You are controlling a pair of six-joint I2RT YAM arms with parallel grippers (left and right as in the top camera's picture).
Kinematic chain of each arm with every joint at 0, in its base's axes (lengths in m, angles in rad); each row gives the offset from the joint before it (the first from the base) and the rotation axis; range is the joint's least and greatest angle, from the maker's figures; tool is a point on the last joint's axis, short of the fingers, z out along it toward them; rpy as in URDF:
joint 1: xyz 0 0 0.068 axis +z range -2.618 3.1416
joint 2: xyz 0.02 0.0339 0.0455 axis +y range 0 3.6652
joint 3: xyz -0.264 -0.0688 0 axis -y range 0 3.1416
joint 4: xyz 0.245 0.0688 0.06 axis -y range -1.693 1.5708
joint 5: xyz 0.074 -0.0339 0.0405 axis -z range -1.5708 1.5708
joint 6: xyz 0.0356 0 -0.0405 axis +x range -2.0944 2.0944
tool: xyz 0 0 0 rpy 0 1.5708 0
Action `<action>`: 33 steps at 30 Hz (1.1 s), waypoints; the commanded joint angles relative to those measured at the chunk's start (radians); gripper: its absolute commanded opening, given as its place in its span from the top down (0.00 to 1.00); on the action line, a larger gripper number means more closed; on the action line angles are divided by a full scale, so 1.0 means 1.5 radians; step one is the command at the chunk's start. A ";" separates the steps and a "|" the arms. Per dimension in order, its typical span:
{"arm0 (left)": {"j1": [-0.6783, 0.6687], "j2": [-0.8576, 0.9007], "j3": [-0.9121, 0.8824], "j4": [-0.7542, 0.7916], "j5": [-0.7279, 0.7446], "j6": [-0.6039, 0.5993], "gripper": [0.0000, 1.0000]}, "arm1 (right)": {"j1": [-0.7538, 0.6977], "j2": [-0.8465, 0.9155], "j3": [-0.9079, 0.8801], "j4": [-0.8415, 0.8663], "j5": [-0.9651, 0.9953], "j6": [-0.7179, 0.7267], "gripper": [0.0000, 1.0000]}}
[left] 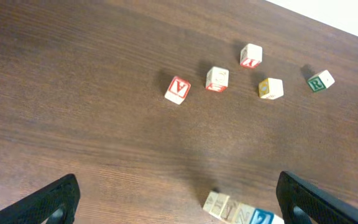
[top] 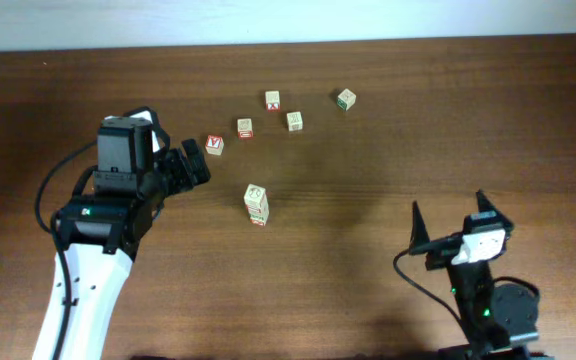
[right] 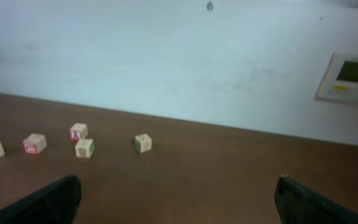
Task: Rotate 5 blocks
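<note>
Mostly, the blocks (left: 218,79) lie ahead of spread left fingers (left: 48,202).

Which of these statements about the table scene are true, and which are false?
1. The left gripper and the right gripper are both open and hold nothing. True.
2. Of the cubes standing singly, the red-faced V cube is nearest the left gripper. True.
3. The blue "2" cube stands alone, apart from every other cube. False: it touches the pale cubes beside it in one group.
4. The right gripper hovers directly over the cubes. False: it is well away from every cube, over a bare part of the table.
</note>
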 commanded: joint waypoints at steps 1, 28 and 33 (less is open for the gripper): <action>0.001 -0.004 0.008 0.001 -0.007 0.006 0.01 | -0.006 -0.063 -0.063 0.009 -0.023 -0.004 0.01; 0.001 -0.004 0.008 0.001 -0.007 0.006 0.01 | -0.004 -0.131 -0.132 -0.038 -0.060 -0.004 0.01; 0.001 -0.004 0.008 -0.003 -0.006 0.006 0.01 | -0.004 -0.131 -0.132 -0.038 -0.060 -0.004 0.01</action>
